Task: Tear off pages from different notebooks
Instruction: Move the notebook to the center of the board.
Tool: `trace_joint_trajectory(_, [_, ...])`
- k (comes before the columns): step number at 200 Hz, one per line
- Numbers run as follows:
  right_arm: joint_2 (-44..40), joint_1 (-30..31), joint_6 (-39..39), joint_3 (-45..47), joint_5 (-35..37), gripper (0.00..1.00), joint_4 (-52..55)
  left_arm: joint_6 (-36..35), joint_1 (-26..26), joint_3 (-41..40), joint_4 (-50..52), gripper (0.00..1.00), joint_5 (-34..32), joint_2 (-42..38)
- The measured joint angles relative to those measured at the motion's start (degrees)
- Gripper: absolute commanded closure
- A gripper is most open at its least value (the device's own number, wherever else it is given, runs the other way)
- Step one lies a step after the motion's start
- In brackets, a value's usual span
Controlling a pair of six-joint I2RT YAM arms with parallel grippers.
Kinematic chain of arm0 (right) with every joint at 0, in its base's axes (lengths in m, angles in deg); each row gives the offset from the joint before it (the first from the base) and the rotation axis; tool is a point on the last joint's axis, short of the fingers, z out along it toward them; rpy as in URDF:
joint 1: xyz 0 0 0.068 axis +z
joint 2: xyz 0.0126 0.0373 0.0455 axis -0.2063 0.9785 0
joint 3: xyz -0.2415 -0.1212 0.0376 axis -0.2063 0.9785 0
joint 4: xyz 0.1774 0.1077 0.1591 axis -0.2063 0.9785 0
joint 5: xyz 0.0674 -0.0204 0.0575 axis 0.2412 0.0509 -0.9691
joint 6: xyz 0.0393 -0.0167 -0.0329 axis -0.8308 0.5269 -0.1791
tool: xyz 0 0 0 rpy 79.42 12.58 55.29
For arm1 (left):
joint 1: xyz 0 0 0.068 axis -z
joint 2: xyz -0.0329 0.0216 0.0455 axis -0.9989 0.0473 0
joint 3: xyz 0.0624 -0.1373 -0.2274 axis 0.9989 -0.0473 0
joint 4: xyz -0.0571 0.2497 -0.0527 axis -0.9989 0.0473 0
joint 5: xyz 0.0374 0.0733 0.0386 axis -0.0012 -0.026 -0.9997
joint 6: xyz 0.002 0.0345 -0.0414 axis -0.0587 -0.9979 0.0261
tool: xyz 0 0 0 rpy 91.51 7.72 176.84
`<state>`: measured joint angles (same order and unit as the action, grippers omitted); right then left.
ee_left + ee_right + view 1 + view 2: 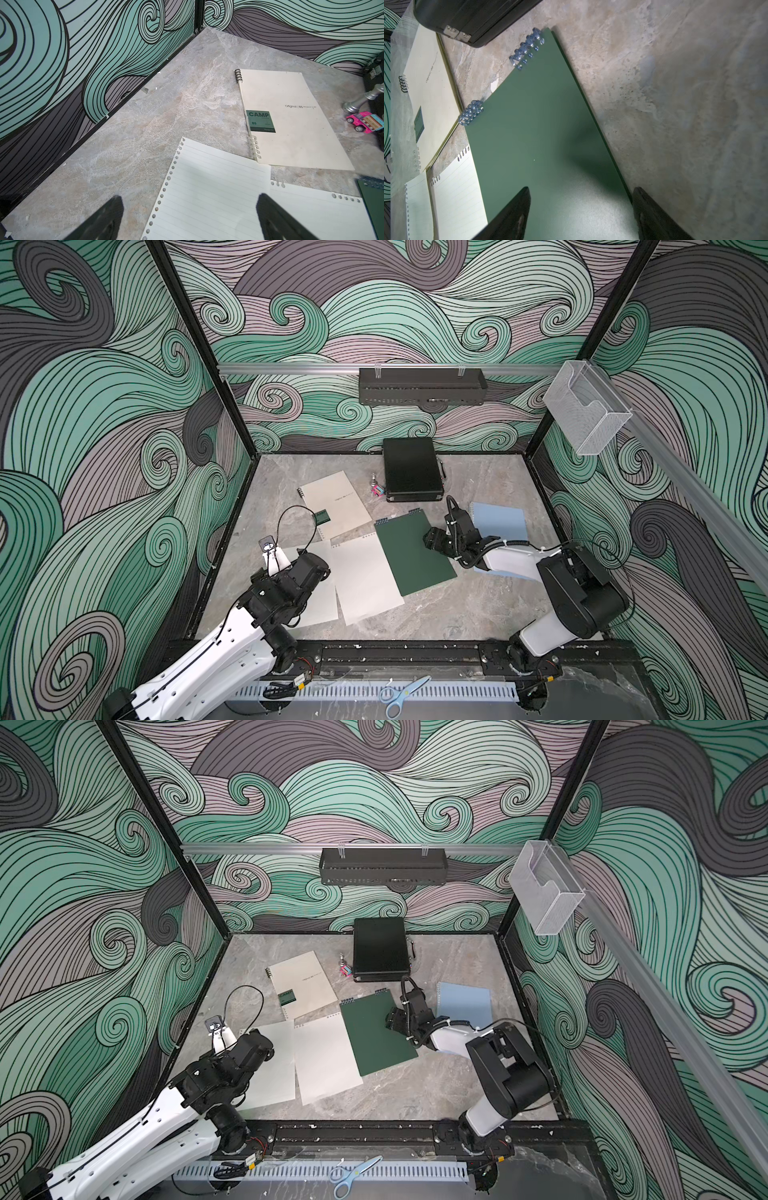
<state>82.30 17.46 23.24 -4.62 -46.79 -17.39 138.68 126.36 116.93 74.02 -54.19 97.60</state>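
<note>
Three notebooks lie shut on the table: a beige one [336, 504] [291, 118] with a green CAMP label, a dark green one [413, 556] [542, 145], and a light blue one [498, 522] partly under my right arm. Two loose lined pages [365, 580] [322, 597] lie side by side in front of the beige notebook. My left gripper [190, 199] is open above the holed edge of the left page [207, 197]. My right gripper [580, 189] [430, 539] is open, straddling the green notebook's right edge, with nothing held.
A black hard case [411, 475] stands at the back, with a silver chess piece [374, 479] and a pink toy car [377, 490] beside it. Scissors [405, 695] lie outside the front rail. A black basket [422, 385] and a clear box [586, 406] hang on the walls.
</note>
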Motion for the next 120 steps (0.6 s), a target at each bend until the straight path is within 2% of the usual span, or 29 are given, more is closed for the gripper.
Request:
trace_joint_trajectory(34, [-5.0, 1.3, -0.7, 0.9, 2.0, 0.22, 4.1, 0.0, 0.0, 0.0, 0.0, 0.01, 0.0, 0.0])
trace_joint_trajectory(70, [-18.2, 0.8, 1.2, 0.9, 9.1, 0.18, 11.2, 0.0, 0.0, 0.2, 0.1, 0.02, 2.1, 0.0])
trace_joint_trajectory(93, [-27.9, -1.9, 3.8, 1.7, 13.8, 0.13, 14.6, 0.5, 0.0, 4.0, 1.5, 0.02, 9.2, 0.2])
trace_joint_trajectory(120, [-37.4, -8.6, 6.6, 5.6, 18.1, 0.12, 17.7, 1.0, 0.0, 14.8, 1.7, 0.03, 21.3, 2.4])
